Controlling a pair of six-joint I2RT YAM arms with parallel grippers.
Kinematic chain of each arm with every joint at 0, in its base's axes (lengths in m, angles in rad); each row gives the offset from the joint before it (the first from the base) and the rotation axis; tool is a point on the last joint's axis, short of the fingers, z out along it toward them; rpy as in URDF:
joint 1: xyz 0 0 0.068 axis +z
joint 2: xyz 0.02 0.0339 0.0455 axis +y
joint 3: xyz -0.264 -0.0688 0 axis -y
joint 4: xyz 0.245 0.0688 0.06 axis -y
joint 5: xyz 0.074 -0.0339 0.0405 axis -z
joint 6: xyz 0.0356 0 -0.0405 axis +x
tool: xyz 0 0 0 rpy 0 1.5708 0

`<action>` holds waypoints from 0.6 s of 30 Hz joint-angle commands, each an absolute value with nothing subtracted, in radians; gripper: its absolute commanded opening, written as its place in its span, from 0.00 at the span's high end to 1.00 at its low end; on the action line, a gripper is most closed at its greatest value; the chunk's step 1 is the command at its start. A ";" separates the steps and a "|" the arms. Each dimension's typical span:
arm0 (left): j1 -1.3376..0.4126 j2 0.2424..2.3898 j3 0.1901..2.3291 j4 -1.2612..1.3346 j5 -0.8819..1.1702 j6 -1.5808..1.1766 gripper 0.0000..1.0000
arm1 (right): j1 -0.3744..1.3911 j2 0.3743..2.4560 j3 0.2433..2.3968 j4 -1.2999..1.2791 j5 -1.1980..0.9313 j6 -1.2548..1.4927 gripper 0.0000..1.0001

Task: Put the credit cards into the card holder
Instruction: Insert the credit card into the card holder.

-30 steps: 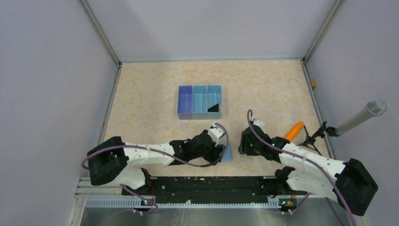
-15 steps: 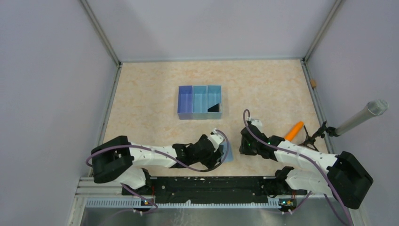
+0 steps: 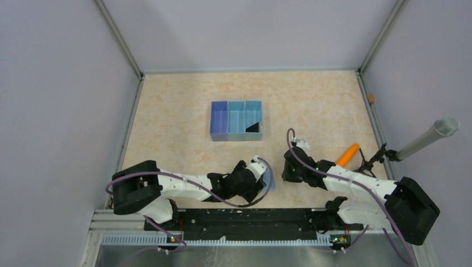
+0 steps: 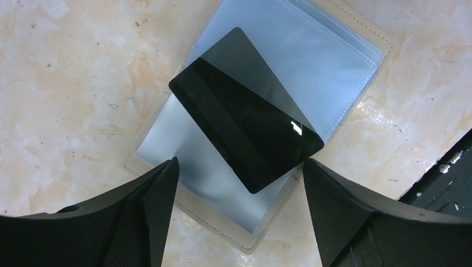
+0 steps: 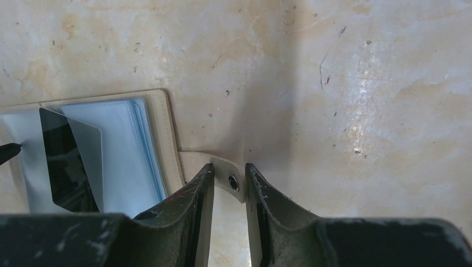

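Observation:
The card holder [image 4: 339, 67] lies open on the table, a beige stitched sleeve with clear plastic pockets. One credit card [image 4: 245, 133], dark and glossy in this view, rests askew on top of the pockets. My left gripper [image 4: 239, 162] hovers open over the holder's near corner, its fingers standing on either side of the card without touching it. In the right wrist view the holder [image 5: 139, 139] and the card [image 5: 67, 161] sit at the left. My right gripper [image 5: 229, 167] is part open around the holder's beige snap tab [image 5: 225, 173]. From above, both grippers [image 3: 261, 181] [image 3: 286, 169] meet near the front edge.
A blue three-compartment tray [image 3: 236, 119] stands mid-table with a dark card-like piece [image 3: 254, 127] in its right compartment. An orange carrot-shaped object [image 3: 349, 154] lies just behind my right arm. A microphone [image 3: 426, 139] on a small stand is at the right wall.
My right gripper's jaws have narrowed around the holder's tab. My left gripper has shifted slightly toward the near edge, staying open over the holder.

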State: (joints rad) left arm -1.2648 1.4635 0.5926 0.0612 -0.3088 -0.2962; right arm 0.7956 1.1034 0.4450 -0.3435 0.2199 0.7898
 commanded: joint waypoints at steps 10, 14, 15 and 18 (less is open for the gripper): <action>-1.270 1.498 0.567 0.120 -0.404 -0.381 0.15 | 0.791 1.130 0.435 -0.334 0.223 0.814 0.75; -1.271 1.503 0.569 0.120 -0.442 -0.416 0.15 | 0.791 1.134 0.430 -0.328 0.220 0.814 0.79; -1.272 1.503 0.569 0.120 -0.449 -0.424 0.15 | 0.791 1.136 0.429 -0.327 0.219 0.814 0.81; -1.271 1.509 0.569 0.121 -0.459 -0.443 0.15 | 0.791 1.140 0.425 -0.319 0.215 0.815 0.83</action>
